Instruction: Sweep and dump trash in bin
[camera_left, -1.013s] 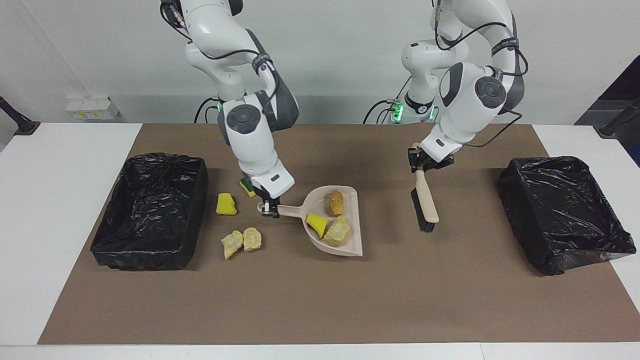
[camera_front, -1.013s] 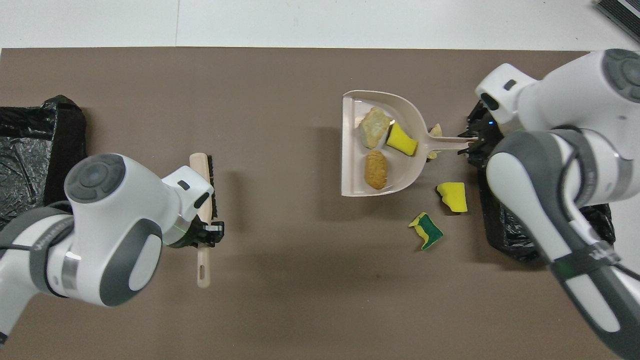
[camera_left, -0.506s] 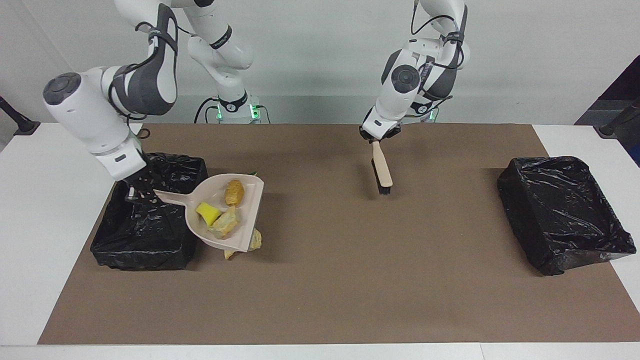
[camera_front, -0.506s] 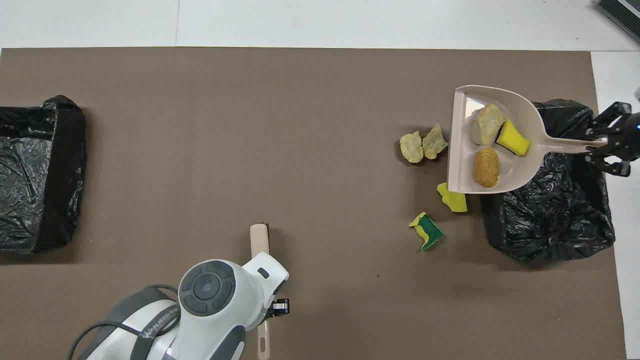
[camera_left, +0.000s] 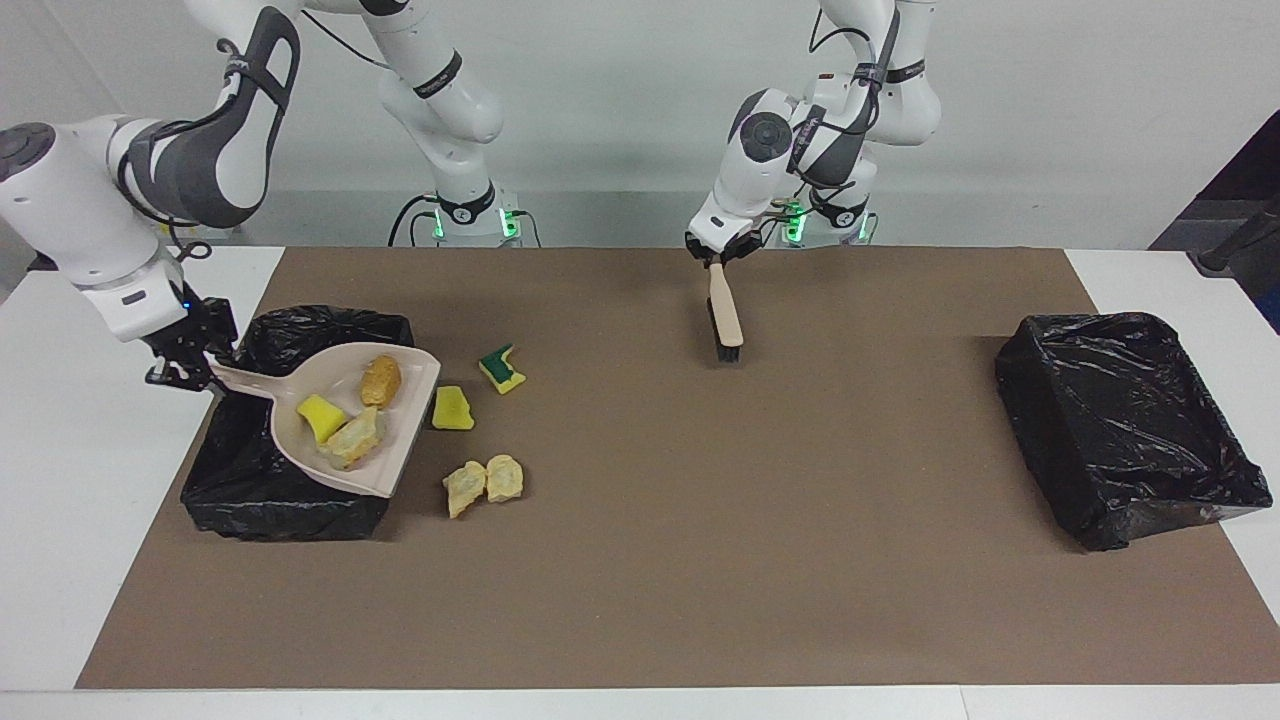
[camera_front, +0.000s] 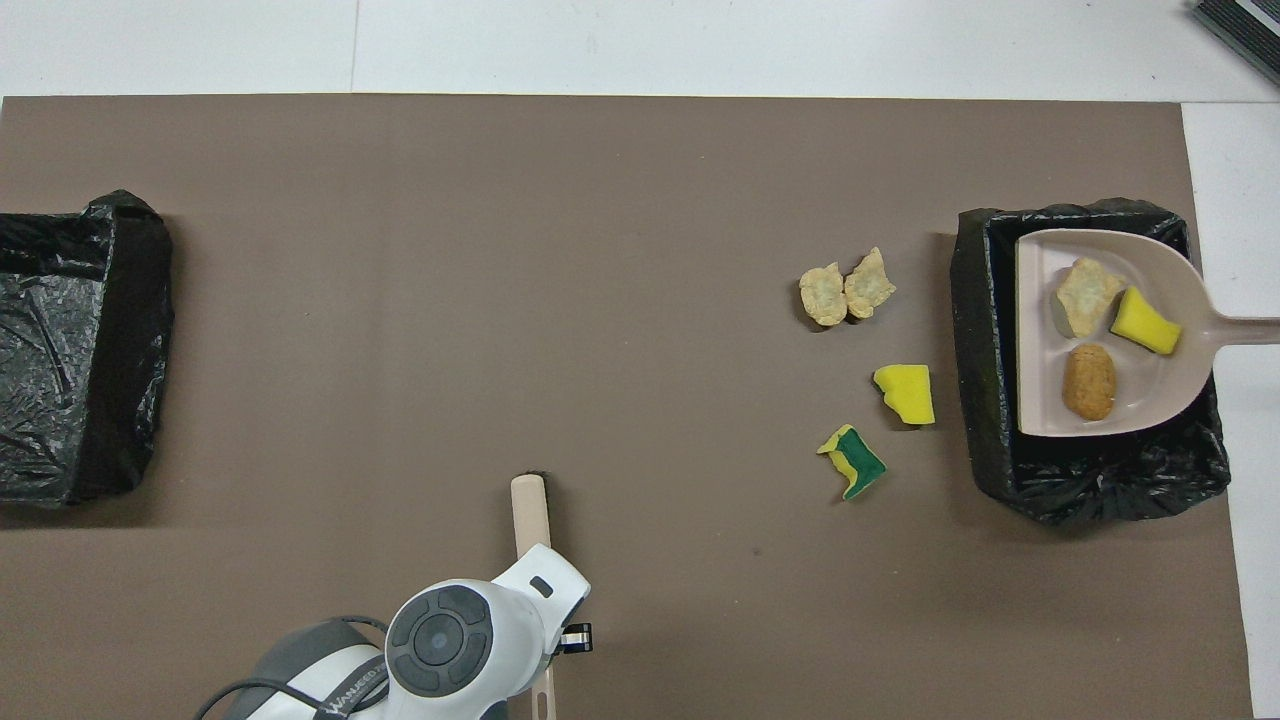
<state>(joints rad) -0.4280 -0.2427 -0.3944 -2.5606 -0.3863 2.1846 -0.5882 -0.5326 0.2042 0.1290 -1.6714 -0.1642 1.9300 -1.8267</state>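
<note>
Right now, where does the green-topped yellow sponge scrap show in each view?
Facing view: green-topped yellow sponge scrap lies left of centre on the brown mat.
Overhead view: it lies right of centre, low.
Shared landmark: the plain yellow sponge scrap beside it.

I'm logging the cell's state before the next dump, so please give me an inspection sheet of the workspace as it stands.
Surface: brown mat on a white table.
Job's things: beige dustpan held over the black-lined bin at the right arm's end, carrying three scraps: a yellow sponge bit, a tan chunk, an orange-brown chunk. Four scraps lie on the mat beside that bin: yellow sponge piece, green-topped sponge, two tan chunks. Second lined bin at the left arm's end.
Clutter: nothing seen.
Grippers: right claw shut on the dustpan's handle; left claw shut on the brush, low over the mat.
Cables: along both arms.
Surroundings: white wall.
</note>
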